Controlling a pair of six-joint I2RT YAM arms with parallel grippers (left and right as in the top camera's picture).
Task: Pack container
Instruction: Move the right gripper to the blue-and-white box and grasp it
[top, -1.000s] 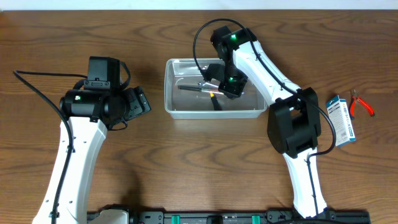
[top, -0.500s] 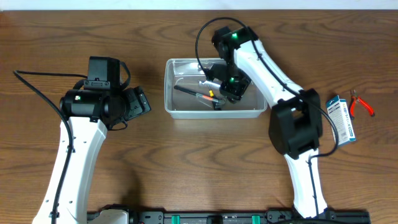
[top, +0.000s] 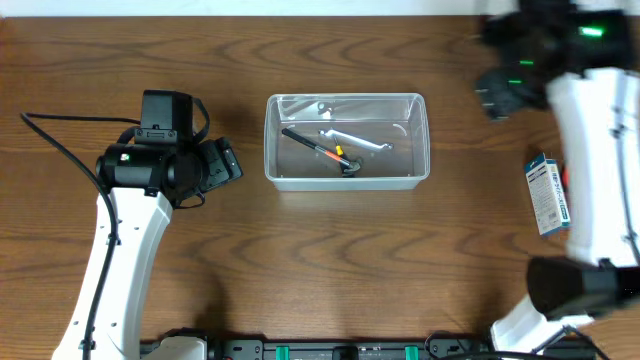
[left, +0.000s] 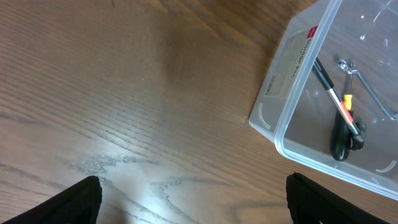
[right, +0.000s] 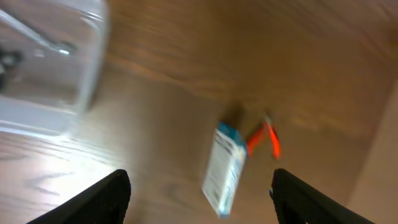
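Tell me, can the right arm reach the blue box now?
Probably yes: the right gripper is open and the blue box lies uncovered on the table, with only red pliers beside it.

I saw white shells over black joints on both arms. The left arm (top: 120, 250) carried a boxy black wrist housing (top: 165, 112), a small green light (top: 126, 157) and a trailing black cable (top: 58, 146). The right arm (top: 590, 150) glowed green too. The jaws were black.

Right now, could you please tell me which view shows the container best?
The overhead view: the whole container shows, sharp and unobstructed. The left wrist view catches only one end; the right wrist view only a blurred corner.
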